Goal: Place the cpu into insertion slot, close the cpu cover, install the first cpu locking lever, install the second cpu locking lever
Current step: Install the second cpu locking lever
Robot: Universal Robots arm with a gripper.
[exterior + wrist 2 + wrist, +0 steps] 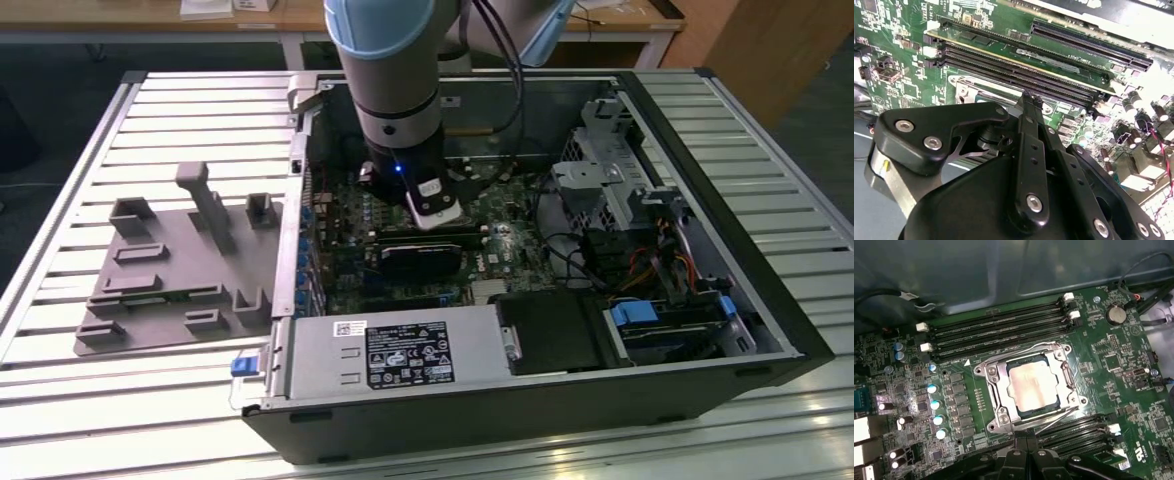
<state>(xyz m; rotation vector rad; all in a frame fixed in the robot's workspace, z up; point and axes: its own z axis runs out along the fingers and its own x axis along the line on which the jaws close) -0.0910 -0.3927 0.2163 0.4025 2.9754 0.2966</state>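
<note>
Case (694, 330): open PC tower lying on its side on slatted table (80, 180), centre-right of exterior view; holds green motherboard (514, 255), grey power supply (380, 352) along lower edge, drive cage w/ cables at exterior view's right.
Slot (1029, 387): insertion slot mid-frame in first wrist view, btwn two banks of black memory slots (999, 330).
Cpu (1030, 385): seated in slot, dull metal top showing.
Cpu cover (994, 377): down flat round the cpu, chip visible thru its window.
Levers: thin wire rods along cover edges; latched or not, can't tell.
Arm (387, 90): comes down vertically from upper centre of exterior view into case.
Gripper (1026, 97): black fingers pressed together, nothing btwn them, just above board near slot edge.
Tray (174, 270): grey moulded fixture on table, exterior view's left.
</note>
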